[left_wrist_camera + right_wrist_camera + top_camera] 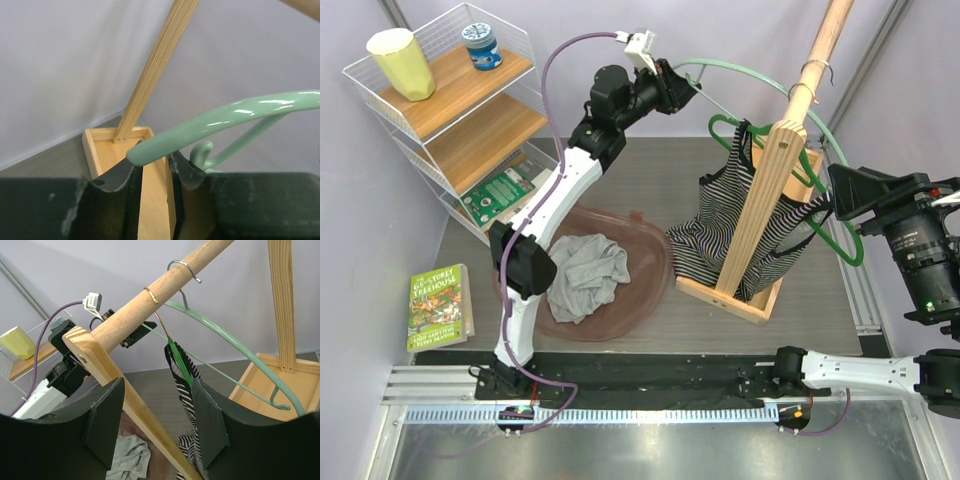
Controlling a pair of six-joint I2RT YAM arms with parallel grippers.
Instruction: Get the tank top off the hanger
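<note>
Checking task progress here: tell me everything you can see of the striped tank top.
The tank top is thin fabric in black and white stripes with narrow straps. It is on the dark green hanger, hung from the stand's wooden rail. It droops limp and creased, its lower part against the stand's base tray. Neither the left pincer nor the right pincer touches it.

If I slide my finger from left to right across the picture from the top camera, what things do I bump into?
pale yellow plastic cup → round jar with a blue lid → crumpled grey cloth → black-and-white striped tank top → big black robot gripper
</note>
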